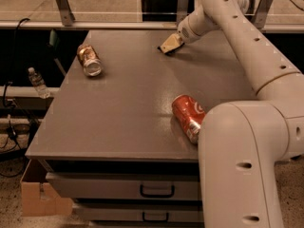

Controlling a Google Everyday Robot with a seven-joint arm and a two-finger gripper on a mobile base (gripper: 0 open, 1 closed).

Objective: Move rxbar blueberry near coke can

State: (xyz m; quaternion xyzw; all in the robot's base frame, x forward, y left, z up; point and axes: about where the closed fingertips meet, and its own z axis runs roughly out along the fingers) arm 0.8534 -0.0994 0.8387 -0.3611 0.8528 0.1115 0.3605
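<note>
The coke can [187, 115] is red-orange with white lettering. It lies on its side at the front right of the grey table [128, 103], just beside my arm's big lower link. My gripper [169, 46] is low over the far middle of the table, well behind the coke can. Only a dark patch shows under its tip. The rxbar blueberry is not visible; it may be hidden beneath the gripper.
A brown-gold can [89, 59] lies on its side at the far left of the table. My arm [247, 46] runs along the table's right side. A plastic bottle [37, 82] and a cardboard box [38, 196] are on the left below the table, and drawers [156, 190] are under its front edge.
</note>
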